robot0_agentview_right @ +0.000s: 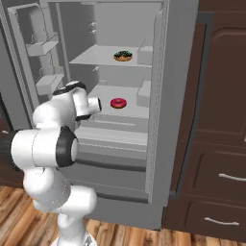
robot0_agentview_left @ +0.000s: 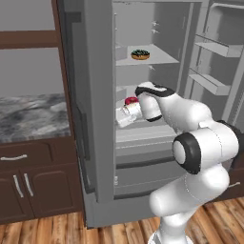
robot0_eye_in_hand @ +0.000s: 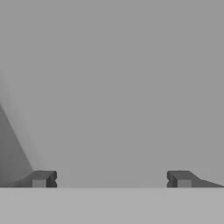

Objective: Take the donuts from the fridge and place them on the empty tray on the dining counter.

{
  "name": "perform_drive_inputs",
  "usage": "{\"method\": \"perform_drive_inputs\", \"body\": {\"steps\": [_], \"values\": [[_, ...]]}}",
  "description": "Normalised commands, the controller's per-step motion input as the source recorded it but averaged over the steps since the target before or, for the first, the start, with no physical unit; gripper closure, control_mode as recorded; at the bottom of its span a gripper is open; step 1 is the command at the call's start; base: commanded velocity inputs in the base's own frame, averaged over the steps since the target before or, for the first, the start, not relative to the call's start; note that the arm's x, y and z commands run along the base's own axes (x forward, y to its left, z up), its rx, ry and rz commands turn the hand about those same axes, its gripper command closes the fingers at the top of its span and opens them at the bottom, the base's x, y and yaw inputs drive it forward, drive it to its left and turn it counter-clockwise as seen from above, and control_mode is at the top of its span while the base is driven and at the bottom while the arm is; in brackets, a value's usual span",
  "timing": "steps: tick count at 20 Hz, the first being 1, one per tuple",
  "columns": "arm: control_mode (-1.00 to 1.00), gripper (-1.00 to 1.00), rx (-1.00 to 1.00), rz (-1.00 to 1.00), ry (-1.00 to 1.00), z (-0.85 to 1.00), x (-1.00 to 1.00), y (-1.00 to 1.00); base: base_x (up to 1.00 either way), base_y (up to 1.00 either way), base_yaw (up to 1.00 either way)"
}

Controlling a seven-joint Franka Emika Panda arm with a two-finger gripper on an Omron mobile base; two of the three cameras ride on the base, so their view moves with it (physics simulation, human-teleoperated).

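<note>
My gripper point(robot0_eye_in_hand: 111, 178), jaws spread and empty, faces bare fridge point(robot0_agentview_right: 158, 120) wall; the red donut point(robot0_agentview_right: 118, 103) lies right of it, mid-frame.

The fridge point(robot0_agentview_left: 100, 119) is plain grey inside and out, its shelves point(robot0_agentview_right: 103, 60) a paler grey. One donut point(robot0_agentview_right: 123, 55) has tan dough under dark chocolate frosting with light sprinkles; the other donut point(robot0_agentview_right: 118, 103) is red-frosted. The arm point(robot0_agentview_left: 200, 143) is white with dark joints — its fingers point(robot0_eye_in_hand: 43, 178) dark grey. Cabinets point(robot0_agentview_left: 28, 181) are dark brown with silver handles, the countertop on them grey-and-white marbled, the floor point(robot0_agentview_left: 62, 231) warm orange-brown wood planks.
</note>
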Motion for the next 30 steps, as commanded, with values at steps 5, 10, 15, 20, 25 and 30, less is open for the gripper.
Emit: {"method": "perform_drive_inputs", "body": {"steps": [5,10,15,20,25,30], "values": [[-1.0,-1.0,-0.26,0.13,-0.44,-0.63,-0.9,1.0,0.0,0.0,0.0],[-1.0,-1.0,-0.1,-0.01,-0.5,-0.24,-1.0,0.8,0.0,0.0,0.0],[-1.0,-1.0,0.12,-0.2,-0.44,0.77,-0.28,-0.87,0.0,0.0,0.0],[-1.0,-1.0,0.18,-0.2,-0.23,0.9,-0.57,-0.97,0.0,0.0,0.0],[-1.0,-1.0,0.03,-0.33,0.03,0.76,-0.99,-0.68,0.0,0.0,0.0],[-1.0,-1.0,-0.13,-0.5,0.4,0.77,-0.42,-0.34,0.0,0.0,0.0]]}}
